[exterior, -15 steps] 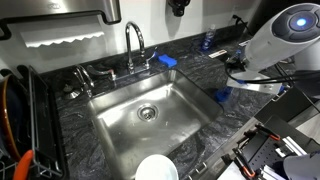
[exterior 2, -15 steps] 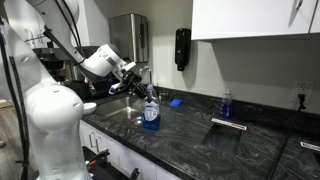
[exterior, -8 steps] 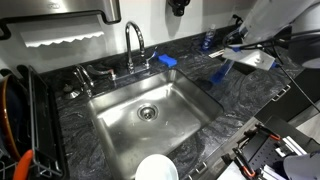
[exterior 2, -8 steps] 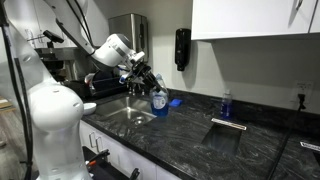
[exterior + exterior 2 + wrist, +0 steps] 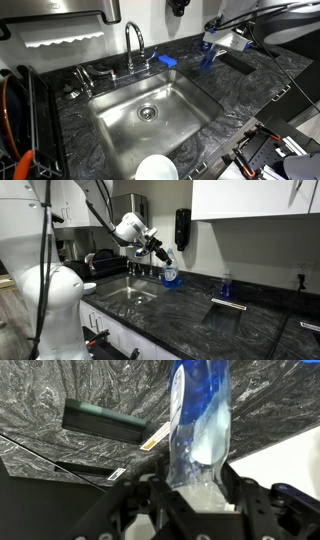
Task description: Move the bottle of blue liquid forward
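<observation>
Aloft, blue bottle (image 5: 207, 56) over dark marbled countertop (image 5: 242, 95)

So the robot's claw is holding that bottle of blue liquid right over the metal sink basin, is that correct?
Not quite. The gripper does hold the bottle of blue liquid, but over the dark stone counter, not over the sink. The wrist view shows counter beneath the bottle, and an exterior view shows it past the basin's edge.

No legible txt or labels anywhere.
</observation>
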### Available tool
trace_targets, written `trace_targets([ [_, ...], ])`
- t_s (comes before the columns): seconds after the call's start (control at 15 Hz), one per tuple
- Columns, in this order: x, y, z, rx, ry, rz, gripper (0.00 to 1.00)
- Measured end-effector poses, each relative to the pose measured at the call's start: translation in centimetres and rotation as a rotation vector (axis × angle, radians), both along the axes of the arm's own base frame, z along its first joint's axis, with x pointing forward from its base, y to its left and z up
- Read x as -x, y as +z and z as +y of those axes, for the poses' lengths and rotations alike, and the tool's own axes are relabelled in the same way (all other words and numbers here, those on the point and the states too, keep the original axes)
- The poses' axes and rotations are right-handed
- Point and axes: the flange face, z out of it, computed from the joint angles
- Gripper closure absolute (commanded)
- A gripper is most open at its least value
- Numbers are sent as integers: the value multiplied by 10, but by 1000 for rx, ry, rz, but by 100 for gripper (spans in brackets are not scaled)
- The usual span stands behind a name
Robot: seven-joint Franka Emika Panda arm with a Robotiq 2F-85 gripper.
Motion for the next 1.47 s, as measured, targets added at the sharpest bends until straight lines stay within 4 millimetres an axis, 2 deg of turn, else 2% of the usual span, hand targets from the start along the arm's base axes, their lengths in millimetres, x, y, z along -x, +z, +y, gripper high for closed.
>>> trace_targets([
  [0.27,-36,-1,6,33,-12,6,71],
  [0.53,-60,-18,9,51,-48,4,71],
  [0.87,-87,-44,-5,42,-84,17,71],
  [1.27,-119,-52,-20,35,-80,7,71],
  [1.33,-122,-53,-21,35,-76,6,21],
  [1.47,-128,-56,-21,33,-64,9,14],
])
